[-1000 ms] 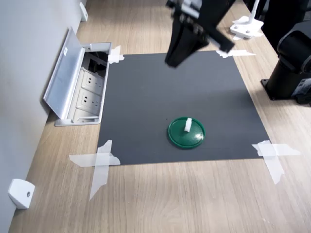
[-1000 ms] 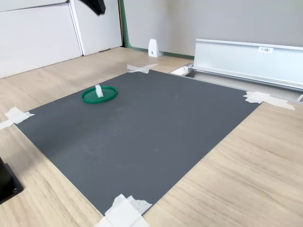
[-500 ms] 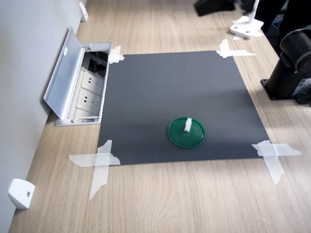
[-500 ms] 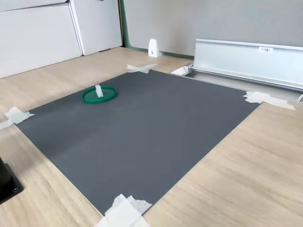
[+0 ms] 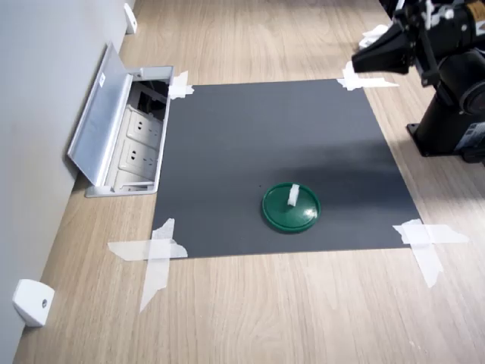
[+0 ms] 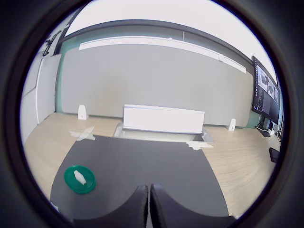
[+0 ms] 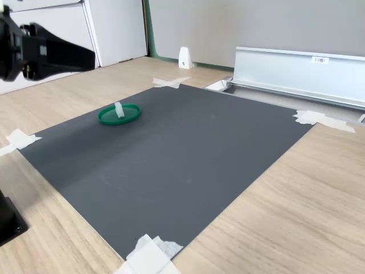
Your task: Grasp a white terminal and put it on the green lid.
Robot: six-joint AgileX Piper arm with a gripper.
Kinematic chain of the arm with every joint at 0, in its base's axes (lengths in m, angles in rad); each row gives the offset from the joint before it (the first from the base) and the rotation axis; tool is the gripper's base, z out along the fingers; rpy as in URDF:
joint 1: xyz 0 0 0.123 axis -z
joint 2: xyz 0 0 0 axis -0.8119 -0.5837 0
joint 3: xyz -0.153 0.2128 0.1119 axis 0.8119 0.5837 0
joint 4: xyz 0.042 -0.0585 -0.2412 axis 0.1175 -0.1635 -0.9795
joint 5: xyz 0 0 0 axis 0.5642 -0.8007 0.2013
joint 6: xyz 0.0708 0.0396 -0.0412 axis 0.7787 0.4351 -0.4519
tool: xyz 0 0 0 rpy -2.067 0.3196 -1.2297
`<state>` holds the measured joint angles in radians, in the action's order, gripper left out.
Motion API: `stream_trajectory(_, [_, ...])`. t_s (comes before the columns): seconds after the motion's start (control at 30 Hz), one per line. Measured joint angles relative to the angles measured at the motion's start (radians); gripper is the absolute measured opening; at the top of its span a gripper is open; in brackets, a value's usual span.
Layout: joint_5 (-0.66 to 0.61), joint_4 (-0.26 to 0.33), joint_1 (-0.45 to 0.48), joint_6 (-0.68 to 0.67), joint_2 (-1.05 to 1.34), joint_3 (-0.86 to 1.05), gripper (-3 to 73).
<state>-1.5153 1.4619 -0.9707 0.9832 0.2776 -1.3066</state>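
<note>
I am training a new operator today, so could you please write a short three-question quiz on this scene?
1. True or false: the white terminal stands on the green lid.
2. Multiple choice: the gripper fingers in the wrist view are A) wide apart, B) closed together with nothing between them, C) clamped on a tape strip.
3. Fill in: the lid rests on the dark grey ____, whose corners are taped to the wooden table.

Key
1. True; both exterior views show it upright on the lid.
2. B.
3. Mat.
</note>
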Motion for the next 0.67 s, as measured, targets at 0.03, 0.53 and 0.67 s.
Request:
stream_trajectory(0.03, [0.005, 0.014, 0.0, -0.019, 0.0, 0.008, -0.7])
stream_trajectory(0.53, [0.016, 0.121, 0.0, -0.133, 0.0, 0.029, -0.8])
stream_trajectory(0.67, [0.016, 0.121, 0.0, -0.134, 0.0, 0.029, -0.8])
